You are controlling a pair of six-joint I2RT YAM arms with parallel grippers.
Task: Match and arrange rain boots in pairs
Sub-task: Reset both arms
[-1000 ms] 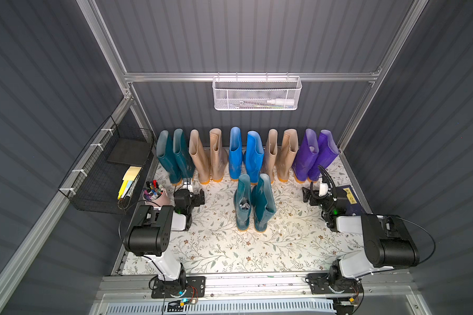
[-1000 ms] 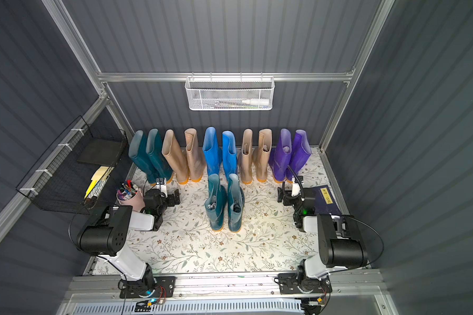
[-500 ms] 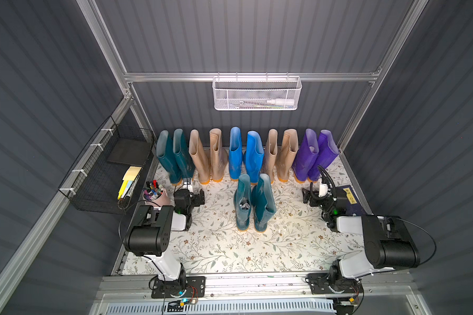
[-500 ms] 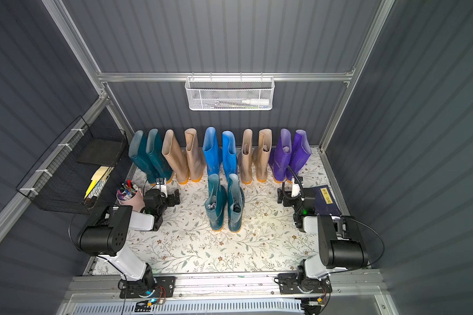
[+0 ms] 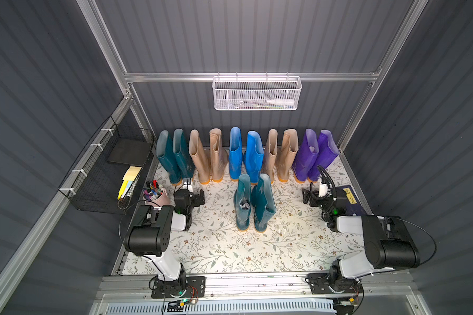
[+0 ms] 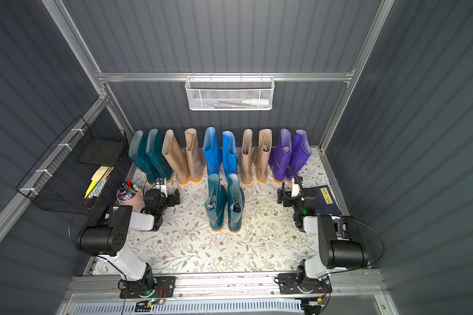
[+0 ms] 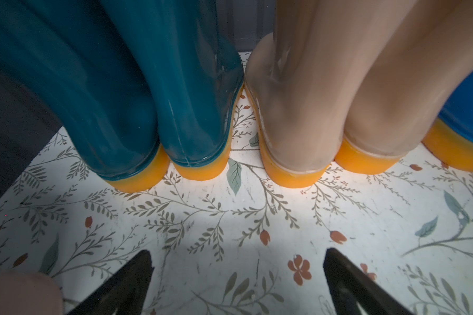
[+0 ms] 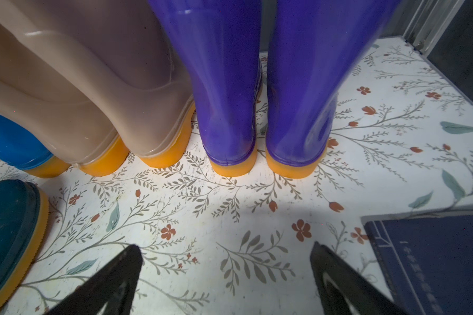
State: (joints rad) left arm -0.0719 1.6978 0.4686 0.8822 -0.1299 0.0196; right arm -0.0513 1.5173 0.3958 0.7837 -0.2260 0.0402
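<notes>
The left gripper [image 7: 236,256] stood wide open and empty, low over the floral tabletop [image 7: 230,212]; it pointed at the orange heels of the back-left dark teal pair [image 7: 137,103] without touching them; just beside that pair stood the first beige pair [image 7: 325,103], heels also toward the gripper; a pink cup of pens [image 5: 155,195] sat just beside the left arm, on its outer side. The right gripper [image 8: 225,248] was likewise spread open with nothing between its jaws; it faced the heels of the purple pair [image 8: 260,95], apart from them; the second beige pair [image 8: 107,90] stood just beside the purple boots, and a dark blue book [image 8: 434,259] lay flat near the gripper on the arm's outer side. In both top views, ten rain boots stood upright in a row along the back wall, sorted by colour from the robot's left: dark teal, beige, the bright blue pair [image 5: 243,155], beige, purple; each boot stood next to its match. The front dark teal pair [image 5: 253,204] stood upright side by side near the middle of the tabletop, just in front of the bright blue boots, between the two grippers and well apart from both. A black wire basket [image 5: 104,174] holding yellow paper hung on the left wall; a white mesh basket [image 5: 256,94] hung from the back rail above the row.
</notes>
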